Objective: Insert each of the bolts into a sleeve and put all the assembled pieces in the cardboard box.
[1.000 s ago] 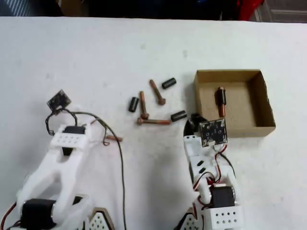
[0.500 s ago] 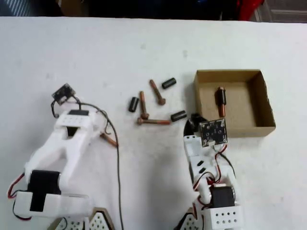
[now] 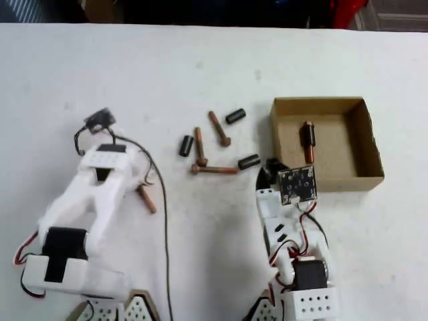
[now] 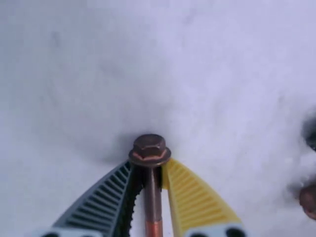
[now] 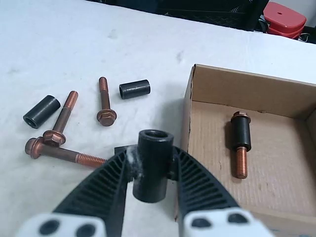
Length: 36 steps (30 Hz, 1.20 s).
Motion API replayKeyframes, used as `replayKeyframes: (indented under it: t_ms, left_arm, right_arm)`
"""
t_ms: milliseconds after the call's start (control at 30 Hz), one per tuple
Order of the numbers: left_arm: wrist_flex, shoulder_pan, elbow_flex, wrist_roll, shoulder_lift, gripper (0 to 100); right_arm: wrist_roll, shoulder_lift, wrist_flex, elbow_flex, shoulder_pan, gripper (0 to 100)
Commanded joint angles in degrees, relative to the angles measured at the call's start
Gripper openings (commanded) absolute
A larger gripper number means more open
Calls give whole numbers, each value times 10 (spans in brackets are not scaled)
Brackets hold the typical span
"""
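Note:
My left gripper [image 4: 149,170] is shut on a copper bolt [image 4: 149,150], whose hex head pokes out past the fingertips just above the white table. In the high view this bolt [image 3: 146,199] sticks out beside the left gripper [image 3: 138,187], left of the loose parts. My right gripper [image 5: 152,165] is shut on a black sleeve [image 5: 151,163], held upright with its bore showing, beside the cardboard box [image 5: 276,94]. Seen from above, the right gripper [image 3: 268,172] sits at the box's near left corner [image 3: 275,107]. One assembled bolt-and-sleeve piece [image 3: 308,140] lies inside.
Three loose bolts [image 3: 219,128] [image 3: 199,146] [image 3: 214,170] and three loose sleeves [image 3: 235,116] [image 3: 186,145] [image 3: 249,161] lie between the arms, left of the box. A dark cable [image 3: 164,221] trails from the left arm across the table.
The left arm has swung away from the table's near edge and toward the loose parts. Its bolt has turned from pointing right to pointing toward the near edge. The right arm has kept still.

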Motion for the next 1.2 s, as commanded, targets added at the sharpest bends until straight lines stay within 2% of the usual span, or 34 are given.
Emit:
replayKeyframes:
  t_ms: [0,200,333,533,767,967,1167]
  left_arm:
    - [68,-5,-49,-124,-4,24]
    - [116,-4,-74,-339,0,24]
    - [113,-4,-72,-411,0,23]
    - [116,0,-70,-426,1,22]
    - [113,24,-40,-426,1,22]
    - [78,4,-37,-423,1,22]
    - [76,-2,-37,-423,1,22]
  right_arm:
    - [0,-7,2,5,6,17]
    - [0,-7,2,5,4,17]
    - [0,-7,2,5,3,17]
    - [0,-6,2,5,-7,17]
    - [0,-6,1,5,-116,17]
    - [-2,-7,-31,5,-211,17]
    - [-4,-7,-110,5,-251,17]
